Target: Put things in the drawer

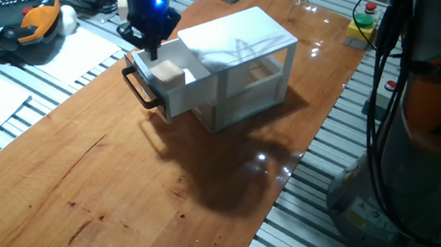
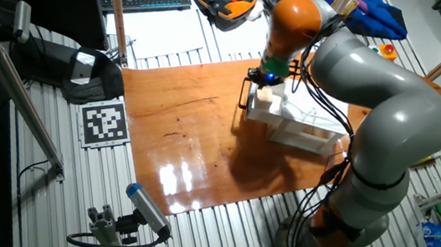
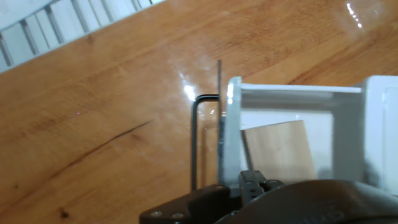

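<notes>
Cube (image 1: 168, 71) sits inside pulled-out upper drawer (image 1: 176, 84), near front panel. Judge it light, rigid, flat-faced wood; pinch across two opposite faces if regrasp needed. Gripper (image 1: 151, 45) hovers just above drawer; fingers are empty, but how far open they are cannot be told. Black handle (image 1: 141, 87) faces outward. Cabinet (image 1: 248, 68) on wooden table (image 1: 154, 183).

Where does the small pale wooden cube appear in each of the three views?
One fixed view: the small pale wooden cube lies inside the pulled-out upper white drawer, left of centre, under the pincer.
The other fixed view: it is a small pale spot in the drawer, upper centre, below the orange arm joint.
Hand view: it is the tan face at lower right.
Shared landmark: the black bar handle.
</notes>
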Action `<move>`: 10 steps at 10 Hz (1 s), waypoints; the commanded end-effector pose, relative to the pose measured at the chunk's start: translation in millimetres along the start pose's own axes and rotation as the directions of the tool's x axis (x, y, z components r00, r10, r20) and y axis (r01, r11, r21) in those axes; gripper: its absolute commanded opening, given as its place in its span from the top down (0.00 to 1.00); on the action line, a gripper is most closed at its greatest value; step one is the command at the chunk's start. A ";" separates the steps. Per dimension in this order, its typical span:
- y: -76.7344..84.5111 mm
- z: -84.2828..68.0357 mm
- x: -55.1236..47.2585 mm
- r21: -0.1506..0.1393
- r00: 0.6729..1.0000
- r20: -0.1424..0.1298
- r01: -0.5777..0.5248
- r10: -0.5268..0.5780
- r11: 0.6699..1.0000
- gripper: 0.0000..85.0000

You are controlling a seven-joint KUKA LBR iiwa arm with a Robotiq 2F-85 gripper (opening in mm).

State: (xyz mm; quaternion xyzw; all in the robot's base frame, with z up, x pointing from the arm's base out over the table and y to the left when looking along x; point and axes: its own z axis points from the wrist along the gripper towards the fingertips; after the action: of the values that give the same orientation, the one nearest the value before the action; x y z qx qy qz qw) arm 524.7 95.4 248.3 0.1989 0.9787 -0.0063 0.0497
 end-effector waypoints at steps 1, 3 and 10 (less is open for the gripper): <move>6.4 -0.8 0.6 -0.002 1.000 0.000 -0.008 0.008 1.000 1.00; 18.5 3.1 0.8 -0.007 0.999 -0.001 -0.033 0.033 0.999 1.00; 45.2 36.9 -3.4 -0.008 0.996 0.031 -0.081 0.081 0.997 1.00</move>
State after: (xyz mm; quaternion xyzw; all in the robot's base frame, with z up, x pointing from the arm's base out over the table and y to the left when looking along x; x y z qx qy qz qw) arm 549.2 134.4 211.5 0.2379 0.9690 -0.0041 0.0658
